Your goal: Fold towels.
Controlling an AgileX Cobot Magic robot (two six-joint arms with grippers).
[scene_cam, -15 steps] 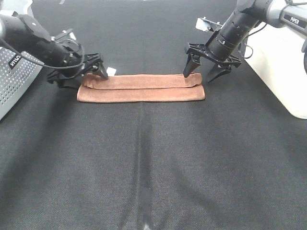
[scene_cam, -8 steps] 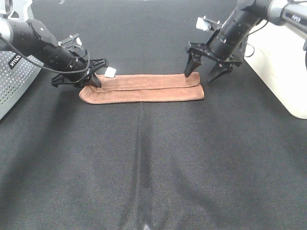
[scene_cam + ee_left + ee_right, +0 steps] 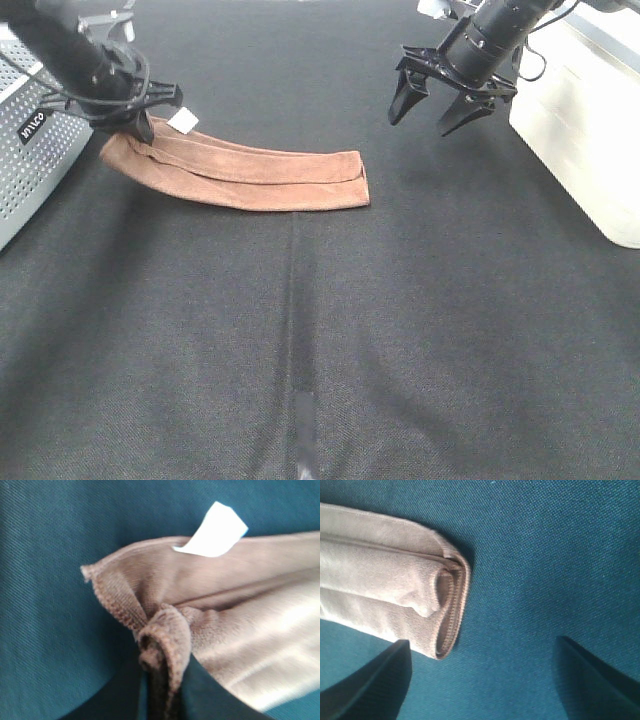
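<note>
Left gripper (image 3: 135,125) is at the far left of the desk (image 3: 320,330), and I've got its jaws clamped on the left end of the brown towel (image 3: 240,175). My left wrist camera shows the hem bunched and rolled right where the jaws pinch it. The white tag (image 3: 183,121) sticks out from that same corner, just beside the gripper. The towel is folded into a long narrow strip with the layers stacked. It runs from the held end at the far left, slanting towards me, to a free end lying flat near the middle of the desk. The right wrist camera shows that free end with its folded edges curled in on themselves. Right gripper (image 3: 440,105) hangs over the far right of the desk with jaws wide apart, gripping nothing, well apart from the towel's free end. A perforated grey panel (image 3: 30,150) sits at the left edge, and a white box (image 3: 590,130) at the right edge.
</note>
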